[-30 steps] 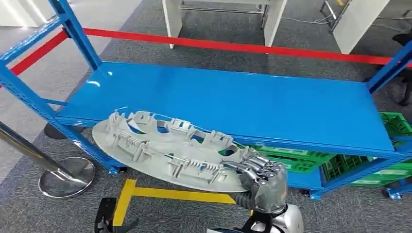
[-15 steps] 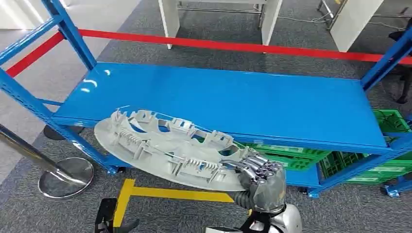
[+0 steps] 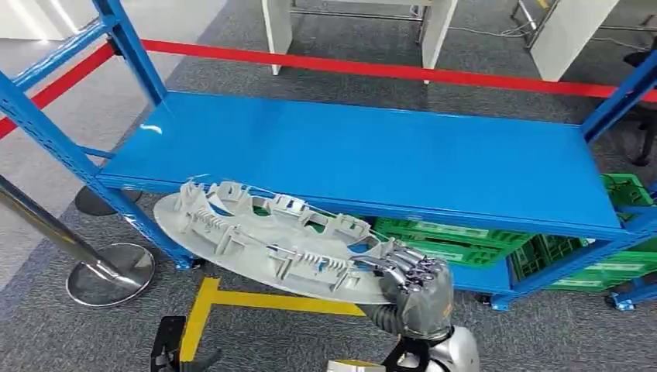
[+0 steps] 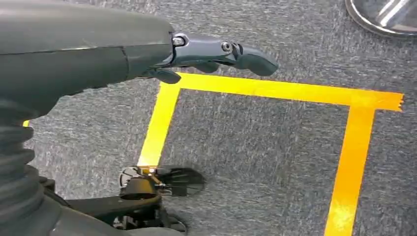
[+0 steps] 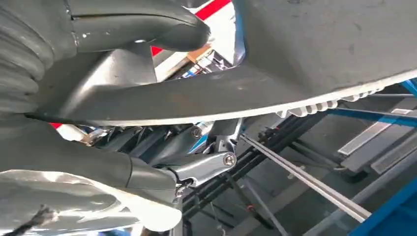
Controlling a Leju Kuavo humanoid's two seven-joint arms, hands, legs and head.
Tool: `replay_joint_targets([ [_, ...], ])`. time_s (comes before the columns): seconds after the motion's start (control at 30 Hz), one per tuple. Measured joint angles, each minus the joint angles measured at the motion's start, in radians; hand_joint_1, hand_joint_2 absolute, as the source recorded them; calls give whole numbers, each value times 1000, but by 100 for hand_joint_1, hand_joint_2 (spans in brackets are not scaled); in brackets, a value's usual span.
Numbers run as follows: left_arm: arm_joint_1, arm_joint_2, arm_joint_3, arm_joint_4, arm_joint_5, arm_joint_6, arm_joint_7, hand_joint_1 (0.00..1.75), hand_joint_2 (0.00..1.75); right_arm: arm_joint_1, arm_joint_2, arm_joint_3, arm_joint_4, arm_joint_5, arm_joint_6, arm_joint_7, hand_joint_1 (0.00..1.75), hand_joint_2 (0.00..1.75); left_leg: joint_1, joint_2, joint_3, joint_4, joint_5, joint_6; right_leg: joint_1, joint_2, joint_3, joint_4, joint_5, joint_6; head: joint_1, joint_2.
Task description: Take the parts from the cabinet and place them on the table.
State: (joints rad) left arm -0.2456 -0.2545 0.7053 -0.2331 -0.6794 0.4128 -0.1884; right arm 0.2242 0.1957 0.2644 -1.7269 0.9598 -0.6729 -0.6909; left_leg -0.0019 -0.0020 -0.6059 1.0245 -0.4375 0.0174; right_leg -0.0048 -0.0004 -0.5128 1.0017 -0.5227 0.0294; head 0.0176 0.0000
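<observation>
while my right hand (image 3: 414, 285) clamps just one end of the grey part (image 3: 271, 240), it juts out tilted over the blue shelf (image 3: 372, 159) edge; that leverage could twist it loose. left hand (image 4: 216, 51) hangs, holding nothing.

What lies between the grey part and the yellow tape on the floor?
Nothing but bare grey carpet: in the head view the grey part, gripped by the right hand, hangs above the yellow tape.

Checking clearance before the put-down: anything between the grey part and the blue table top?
Nothing visible. The right hand holds the grey part at the near edge of the blue table top, whose surface looks bare.
</observation>
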Motion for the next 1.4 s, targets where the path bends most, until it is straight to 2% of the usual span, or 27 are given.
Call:
replay_joint_targets([
  [0.1, 1, -1, 0, 0, 0, 0, 2, 0, 175, 2, 0, -3, 3, -5, 0, 0, 175, 175, 4, 0, -7, -3, 19, -19, 4, 4, -16, 9, 12, -13, 0, 0],
  [0.13, 1, 0, 0, 0, 0, 0, 4, 0, 175, 2, 0, -2, 6, -10, 0, 0, 175, 175, 4, -1, -10, 1, 15, -22, -5, -1, -27, -1, 24, -20, 0, 0],
  [0.2, 1, 0, 0, 0, 0, -1, 7, 0, 175, -3, 0, 0, 8, -17, 0, 0, 175, 175, 6, -1, -34, 65, -67, -33, -5, -4, -37, 0, 40, -33, -6, 0],
  [0.27, 1, 1, 0, 0, 1, -2, 8, 0, 175, -3, 0, 0, 11, -18, 0, 0, 175, 175, 9, -1, -82, 230, -171, -42, -3, -6, -65, 2, 58, -37, -6, 0],
  [0.3, 2, 1, 0, 0, 2, -2, 10, 0, 175, -3, 0, 0, 14, -17, 0, 0, 175, 175, 9, -1, -91, 287, -198, -43, -2, -7, -81, 5, 67, -37, -7, 0],
  [0.37, 2, 2, 0, 0, 3, -2, 10, 0, 175, -3, 0, 0, 19, -18, 0, 0, 175, 175, 9, -1, -44, 256, -182, -41, -1, -7, -109, 10, 84, -36, -7, 0],
  [0.43, 0, 2, 0, 0, 3, -2, 10, 0, 175, -3, 0, 0, 20, -15, 0, 0, 175, 175, 8, -1, 77, 80, -123, -33, -1, -6, -130, 15, 101, -33, -7, 0],
  [0.47, -3, 2, -1, 0, 3, -2, 10, 0, 175, -3, 0, 0, 20, -11, 0, 0, 175, 175, 7, -1, 139, -13, -114, -27, -1, -6, -134, 16, 110, -31, -7, 0],
  [0.5, -6, 1, -2, 0, 3, -2, 10, 0, 175, -3, 1, -1, 20, -6, 0, 0, 175, 175, 1, -1, 143, -38, -119, -22, 7, -6, -141, 18, 117, -24, -6, 0],
  [0.63, -3, 0, -1, 0, 6, -2, 10, 0, 175, -4, 2, -2, 23, -3, 0, -1, 175, 175, -5, 0, 116, -41, -78, 5, -1, -6, -147, 2, 158, 2, -3, 0],
  [0.67, -7, 0, -2, 0, 6, -2, 10, 0, 175, -2, 2, -3, 23, -3, 0, 0, 175, 175, 1, 5, 107, -44, -62, 11, -5, -2, -158, 10, 128, 5, -7, 0],
  [0.7, -8, -1, -2, 0, 8, -2, 10, 0, 175, -2, 2, -3, 23, -2, 0, -1, 175, 175, 2, 4, 89, -46, -51, 19, -5, -1, -180, 47, 62, 9, -1, 0],
  [0.77, -6, -3, -2, 0, 7, -3, 10, 0, 175, -3, 2, -4, 24, 1, 0, -1, 175, 175, 2, 6, 59, -45, -27, 21, -7, -2, -202, 184, -59, 16, 3, 0],
  [0.8, -6, -2, -2, 0, 8, -3, 10, 0, 175, -2, 2, -5, 25, 3, 0, -1, 175, 175, 1, 7, 41, -43, -15, 20, -7, -2, -211, 257, -95, 19, 3, 0],
  [0.83, -6, -1, -2, 0, 8, -3, 10, 0, 175, -2, 2, -6, 27, 8, 0, -1, 175, 175, 1, 7, 22, -41, -2, 19, -7, -2, -210, 311, -98, 20, 6, 0],
  [0.87, -6, -2, -2, 0, 8, -3, 10, 0, 175, -2, 2, -7, 28, 11, 0, -1, 175, 175, 1, 8, 4, -38, 9, 18, -7, -2, -191, 316, -66, 21, 6, 0],
  [0.93, -6, -2, -2, 0, 10, -3, 10, 0, 175, -2, 2, -10, 31, 16, 0, -1, 175, 175, 1, 8, -25, -32, 25, 13, -7, -2, -94, 216, 10, 18, 7, 0],
  [0.97, -6, -2, -2, 0, 10, -3, 10, 0, 175, -2, 2, -11, 31, 21, 0, -1, 175, 175, 1, 6, -31, -29, 32, 8, -7, -2, -27, 128, 15, 14, 7, 0],
  [1.0, -5, -2, -2, 0, 10, -1, 10, 0, 175, -4, 3, -12, 31, 24, 0, -1, 175, 175, -1, 1, -41, -25, 38, 1, -7, 12, 53, 33, -25, 8, 7, 0],
  [1.03, -6, -1, -2, 0, 11, 3, 10, 0, 175, -3, 6, -13, 31, 32, 0, -1, 175, 175, -4, -3, -46, -19, 44, -5, -7, 23, 97, -51, -54, 5, 3, 0],
  [1.1, -7, -2, -2, 0, 11, 11, 10, 0, 175, 3, 9, -18, 33, 41, 0, -1, 175, 175, -1, -7, -48, -22, 66, -16, 0, 12, 75, -41, -52, -5, 5, 0],
  [1.17, -3, -1, -3, 0, 11, 13, 10, 0, 175, 4, 11, -22, 35, 46, 0, -1, 175, 175, 3, -13, -53, -17, 64, -24, -8, -4, 70, -45, -39, -22, 5, 0],
  [1.2, -2, -2, -3, 0, 11, 14, 10, 0, 175, 6, 12, -26, 35, 46, 0, -1, 175, 175, 4, -9, -62, 12, 21, -32, -7, -9, 67, -44, -35, -29, 1, 0],
  [1.27, -1, -2, -4, 0, 11, 20, 10, 0, 175, 6, 14, -26, 38, 48, 0, -1, 175, 175, 7, -8, -108, 165, -89, -43, -5, -25, 57, -44, -25, -39, -5, 0],
  [1.3, 0, -2, -5, 0, 11, 26, 10, 0, 175, 7, 14, -27, 40, 49, 0, -1, 175, 175, 8, -8, -129, 242, -121, -47, -4, -31, 53, -43, -21, -39, -5, 0],
  [1.33, 3, -2, -6, 0, 11, 31, 10, 0, 175, 7, 14, -27, 43, 50, 0, -1, 175, 175, 9, -8, -138, 288, -129, -49, -4, -38, 51, -41, -18, -39, -5, 0],
  [1.4, 8, -3, -8, 0, 11, 40, 11, 0, 175, 9, 15, -27, 49, 50, 0, -1, 175, 175, 9, -5, -89, 233, -82, -46, -3, -54, 49, -34, -16, -37, -5, 0],
])
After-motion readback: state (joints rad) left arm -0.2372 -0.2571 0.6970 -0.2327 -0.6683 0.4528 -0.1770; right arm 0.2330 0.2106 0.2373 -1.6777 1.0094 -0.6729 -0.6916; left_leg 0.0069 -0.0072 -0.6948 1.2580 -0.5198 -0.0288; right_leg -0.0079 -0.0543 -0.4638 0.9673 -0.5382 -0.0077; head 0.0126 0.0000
